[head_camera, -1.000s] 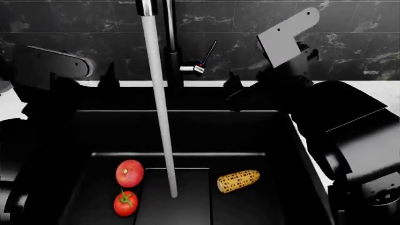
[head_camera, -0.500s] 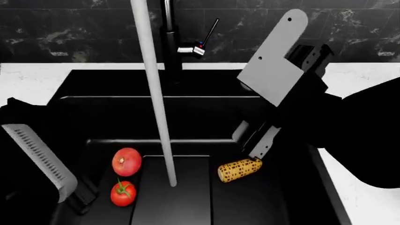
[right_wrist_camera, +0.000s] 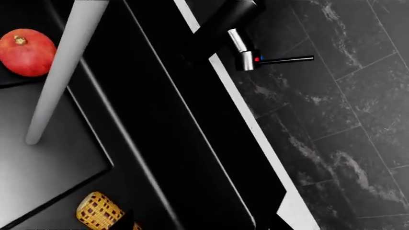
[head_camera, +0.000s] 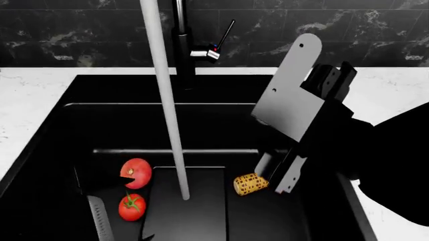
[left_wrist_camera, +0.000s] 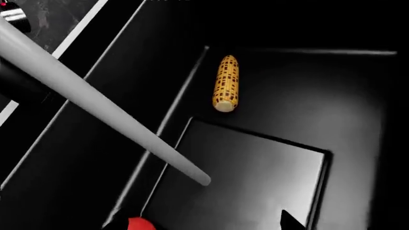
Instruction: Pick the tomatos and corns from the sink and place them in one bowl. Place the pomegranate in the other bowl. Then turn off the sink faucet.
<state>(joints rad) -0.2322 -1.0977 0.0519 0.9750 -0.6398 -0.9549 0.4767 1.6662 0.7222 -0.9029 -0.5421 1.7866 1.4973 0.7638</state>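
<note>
Black marble tiles ran along the back wall (head_camera: 375, 30) with a white surface (head_camera: 33, 95) wrapped around a deep black sink (head_camera: 214, 110), so pretty dark overall. Nearest the head camera, the left tool (head_camera: 100, 221) was down low inside the sink at the near left corner, mostly cut off by the frame, so I couldn't tell if its fingers were apart or together. Right next to it sat the tomato (head_camera: 132, 207) with its green stem, and just behind that the rounder red pomegranate (head_camera: 136, 173), the two nearly touching. A pale stream of water (head_camera: 168, 115) came down onto the raised center panel of the sink floor, between the red fruit and the corn (head_camera: 249, 184). The corn lay on the right side of the sink floor, with the right tool (head_camera: 276, 175) hanging right over its far end; its fingers looked apart and not clamped on anything, though its tips were hard to read. Farthest back, the faucet (head_camera: 182, 45) stood at the rim with its thin lever handle (head_camera: 225, 34) tilted up.
</note>
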